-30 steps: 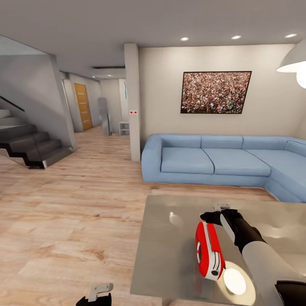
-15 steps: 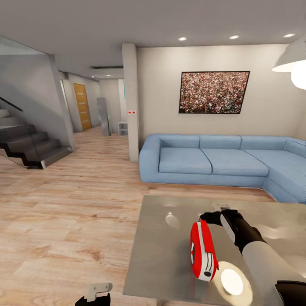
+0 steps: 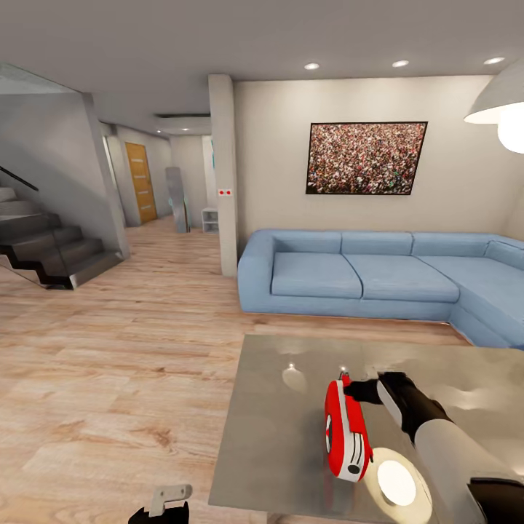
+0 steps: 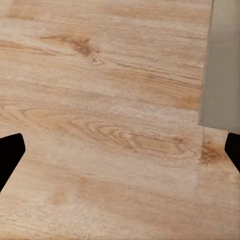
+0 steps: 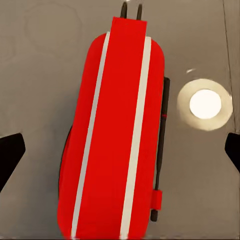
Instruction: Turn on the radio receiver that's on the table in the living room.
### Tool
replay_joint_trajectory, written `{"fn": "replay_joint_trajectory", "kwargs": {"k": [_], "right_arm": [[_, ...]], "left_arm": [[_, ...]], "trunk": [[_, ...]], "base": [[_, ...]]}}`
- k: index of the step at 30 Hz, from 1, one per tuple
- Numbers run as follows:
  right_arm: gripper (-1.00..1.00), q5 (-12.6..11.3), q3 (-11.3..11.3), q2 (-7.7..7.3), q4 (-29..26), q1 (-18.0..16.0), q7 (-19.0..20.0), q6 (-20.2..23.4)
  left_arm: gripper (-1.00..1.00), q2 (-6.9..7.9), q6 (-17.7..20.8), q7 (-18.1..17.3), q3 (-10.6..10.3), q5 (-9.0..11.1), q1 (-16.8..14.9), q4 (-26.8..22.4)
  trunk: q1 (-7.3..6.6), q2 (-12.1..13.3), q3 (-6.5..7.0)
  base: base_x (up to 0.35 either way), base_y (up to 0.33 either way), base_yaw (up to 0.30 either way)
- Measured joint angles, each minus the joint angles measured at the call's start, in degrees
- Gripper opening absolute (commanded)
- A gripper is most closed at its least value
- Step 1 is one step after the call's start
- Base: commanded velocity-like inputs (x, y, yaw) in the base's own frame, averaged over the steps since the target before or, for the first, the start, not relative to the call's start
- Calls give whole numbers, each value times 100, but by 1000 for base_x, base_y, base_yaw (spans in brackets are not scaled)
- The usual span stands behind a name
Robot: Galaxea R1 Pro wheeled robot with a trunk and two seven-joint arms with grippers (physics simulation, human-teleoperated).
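Radio receiver: the red radio receiver (image 3: 347, 429) stands on its narrow edge on the table (image 3: 291, 437), near the table's front edge, its dial face turned toward the table's left edge.
Change: over the last second the right gripper (image 3: 362, 391) has come down from beyond the radio's far end to right against its top far corner; the radio itself reads as barely moved, since the whole head view has shifted a little.
Meaning: I judge this as the closing-in on the radio's top, where the switch would be pressed; nothing shows it turned on yet.
Right jaws: in the right wrist view the two dark fingertips (image 5: 11, 152) sit wide apart on either side of the radio's red, white-striped edge (image 5: 117, 135), gripping nothing; whether a finger already touches the radio I cannot tell.
Left gripper: the left gripper (image 3: 166, 503) hangs low, left of the table's front corner, over the wood floor (image 4: 100, 125); its fingertips are spread and empty.
Around: the lamp's bright reflection (image 3: 397, 482) lies on the table just right of the radio; the blue sofa (image 3: 364, 280) stands beyond the table's far edge.
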Motion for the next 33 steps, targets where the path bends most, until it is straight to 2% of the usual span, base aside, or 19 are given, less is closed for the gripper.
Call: {"fn": "replay_joint_trajectory", "kwargs": {"k": [6, 27, 33], "right_arm": [[100, 8, 18, 17, 342, 0, 2, 0], [100, 0, 29, 86, 441, 0, 21, 0], [100, 7, 29, 121, 640, 0, 20, -3]], "left_arm": [[100, 0, 0, 0, 0, 0, 0, -2], [100, 1, 0, 0, 0, 0, 0, 2], [100, 2, 0, 0, 0, 0, 0, 0]], "trunk": [[0, 0, 0], [0, 0, 0], [0, 0, 0]], "base": [[0, 0, 0], [0, 0, 0], [0, 0, 0]]}}
